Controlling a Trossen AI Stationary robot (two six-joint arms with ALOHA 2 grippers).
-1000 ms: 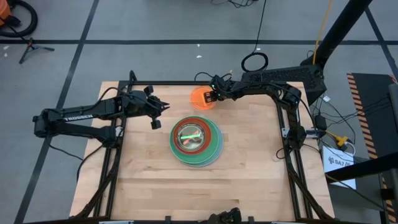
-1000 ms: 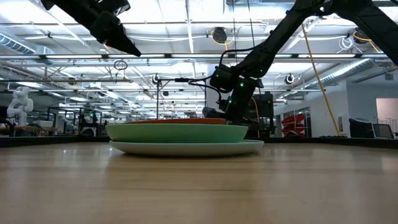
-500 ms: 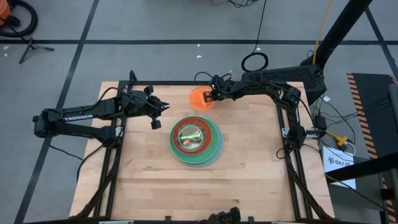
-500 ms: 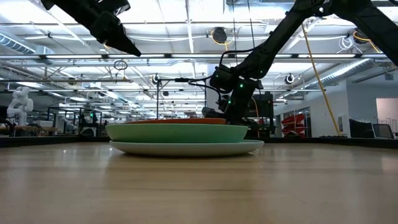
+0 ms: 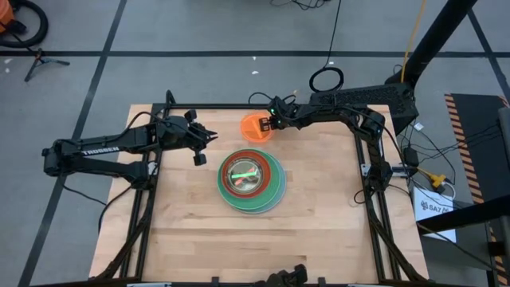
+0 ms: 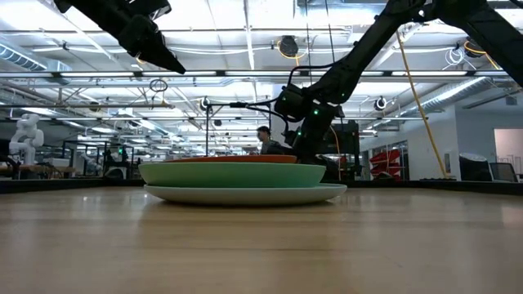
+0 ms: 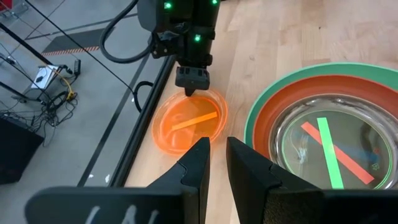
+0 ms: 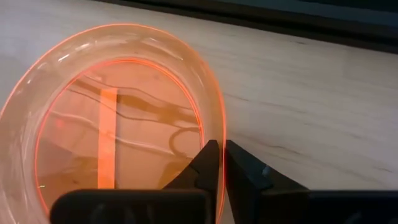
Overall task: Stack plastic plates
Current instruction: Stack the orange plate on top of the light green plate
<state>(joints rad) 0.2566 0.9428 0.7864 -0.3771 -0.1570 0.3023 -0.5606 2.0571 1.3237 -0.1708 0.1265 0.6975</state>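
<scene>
Looking down from the high view, you have the stack of plates [image 5: 250,181] near the middle of the table [image 5: 319,231], a green plate under a red-orange one with a clear one on top, and the small orange plate [image 5: 255,127] lies just beyond the stack, toward the table's far edge. Your right gripper [image 5: 269,123] sits at that plate's rim on the side away from the left arm, so the right arm is plainly the nearer one; the left gripper [image 5: 201,147] hangs off to the stack's other side, well apart from the orange plate. In the low view the stack hides the orange plate, and the right arm comes down behind it. From the left wrist view, the left gripper's fingers stand slightly parted with nothing between them, while the right gripper meets the orange plate's rim on the side toward the right arm. In the right wrist view, the two fingers are pinched on the orange plate's thin rim, the plate spreading away from the fingertips. To stack it, you would probably carry it back over the stack's centre.
</scene>
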